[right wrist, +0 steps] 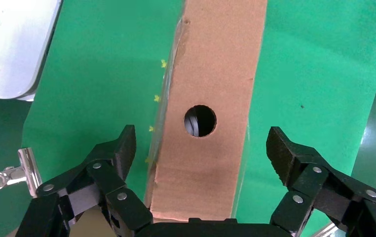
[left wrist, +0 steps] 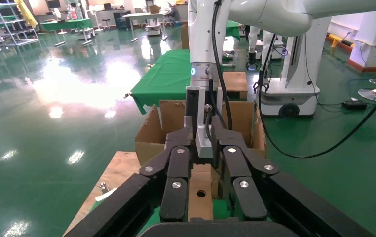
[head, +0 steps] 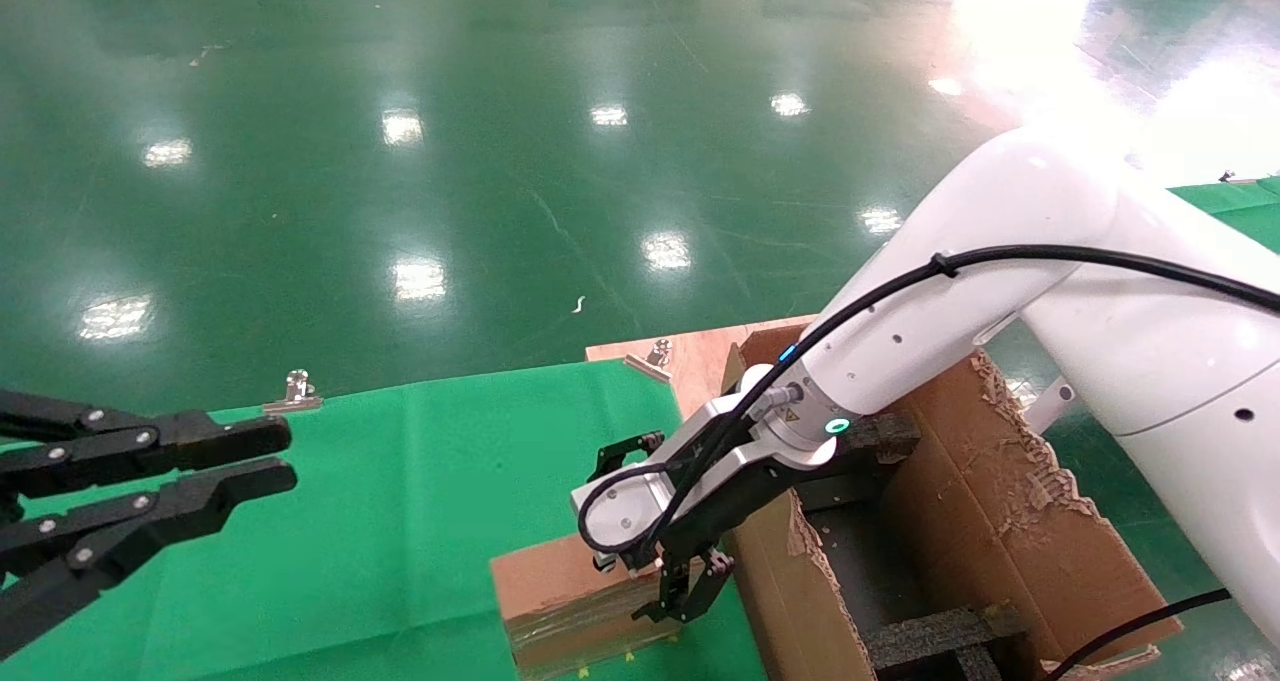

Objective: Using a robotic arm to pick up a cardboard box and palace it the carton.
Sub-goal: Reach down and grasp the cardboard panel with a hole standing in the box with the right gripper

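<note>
My right gripper (head: 672, 601) hung directly over the cardboard box (head: 570, 601), which stood on edge on the green cloth (head: 400, 521) just beside the near wall of the carton (head: 1010, 521). Through my wrist camera the narrow top face of the cardboard box (right wrist: 210, 108) ran straight up the middle, its round hole (right wrist: 200, 120) in plain sight, and my fingers (right wrist: 119, 153) stood wide on either side of it without touching the board. I held nothing.

I judged the box light and probably close to empty, since the hole showed only dark space and a pale glint inside. The board looked stiff enough along its edges, but the two broad faces would likely bow under a hard squeeze. Clear tape on at least one face looked slick, so I expected some slip if I closed softly there. The best hold seemed to be across the broad faces just below the top edge, near the middle of its length, with the pads flat against the board and clear of the hole.

The carton's torn flaps and the black foam dividers (head: 940, 631) inside it left narrow slots, so I reckoned the box should go in held upright.

My left gripper (head: 245, 461) waited well apart over the cloth, its fingers slightly parted and empty.
</note>
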Tool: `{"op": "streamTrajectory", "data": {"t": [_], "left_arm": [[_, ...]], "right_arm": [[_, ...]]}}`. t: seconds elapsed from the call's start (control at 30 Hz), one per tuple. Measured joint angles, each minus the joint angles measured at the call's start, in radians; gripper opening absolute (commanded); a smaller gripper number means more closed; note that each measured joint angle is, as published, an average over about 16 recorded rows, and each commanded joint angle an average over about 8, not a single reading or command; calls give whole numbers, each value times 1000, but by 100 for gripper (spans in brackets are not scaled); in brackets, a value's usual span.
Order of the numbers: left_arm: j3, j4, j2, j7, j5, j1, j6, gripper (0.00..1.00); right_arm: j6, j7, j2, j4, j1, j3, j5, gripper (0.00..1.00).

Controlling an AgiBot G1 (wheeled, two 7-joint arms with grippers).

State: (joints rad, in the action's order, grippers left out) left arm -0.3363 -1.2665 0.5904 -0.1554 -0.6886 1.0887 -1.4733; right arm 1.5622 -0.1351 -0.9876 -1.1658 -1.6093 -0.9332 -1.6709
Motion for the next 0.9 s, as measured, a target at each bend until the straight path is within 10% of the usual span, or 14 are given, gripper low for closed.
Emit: {"op": "streamTrajectory", "data": {"t": [0.9], "left_arm": [[0, 0, 0, 0, 0, 0, 0, 100]], "right_arm": [[-1, -3, 4, 2, 8, 11, 10, 0]]}}
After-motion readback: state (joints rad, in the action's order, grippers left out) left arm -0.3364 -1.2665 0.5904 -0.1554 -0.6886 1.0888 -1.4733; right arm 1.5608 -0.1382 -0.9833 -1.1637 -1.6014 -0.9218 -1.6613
